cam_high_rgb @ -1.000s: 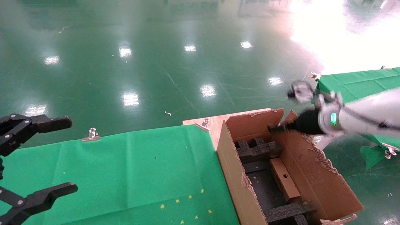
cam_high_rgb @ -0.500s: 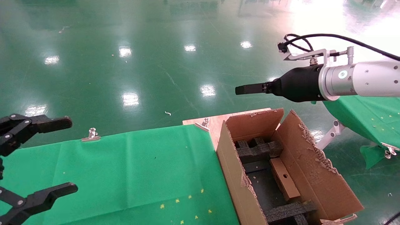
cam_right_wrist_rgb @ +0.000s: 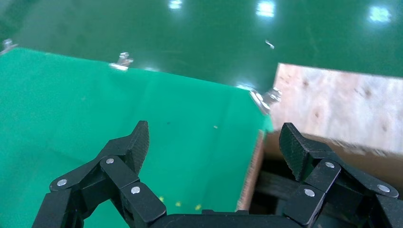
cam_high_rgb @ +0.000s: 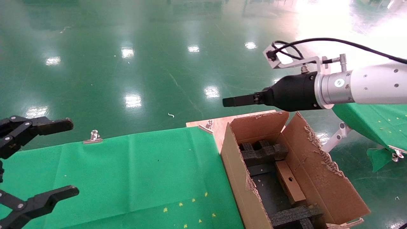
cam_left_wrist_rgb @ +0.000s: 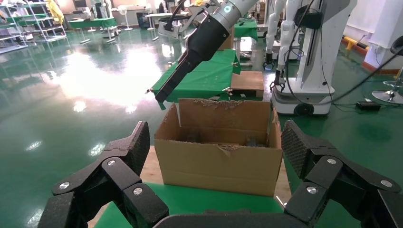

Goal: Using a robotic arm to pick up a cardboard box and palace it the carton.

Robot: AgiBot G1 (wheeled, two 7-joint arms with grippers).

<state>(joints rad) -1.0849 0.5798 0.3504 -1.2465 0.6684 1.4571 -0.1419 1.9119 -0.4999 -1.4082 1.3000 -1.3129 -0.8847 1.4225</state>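
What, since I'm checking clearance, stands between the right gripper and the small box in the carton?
Nothing visible. The right gripper hovers open above the carton at its far end; the cardboard box lies uncovered inside, between black foam inserts.

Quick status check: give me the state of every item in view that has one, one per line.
Cardboard box: closed, lying inside the carton, ungripped.
Carton: open, flaps up, edges ragged.
Foam inserts: seated inside the carton.
Right tool: open, empty, hanging above the carton's far end.
Left tool: open, empty, parked over the green cloth.
Cloth clips: clamped on the cloth's edge.
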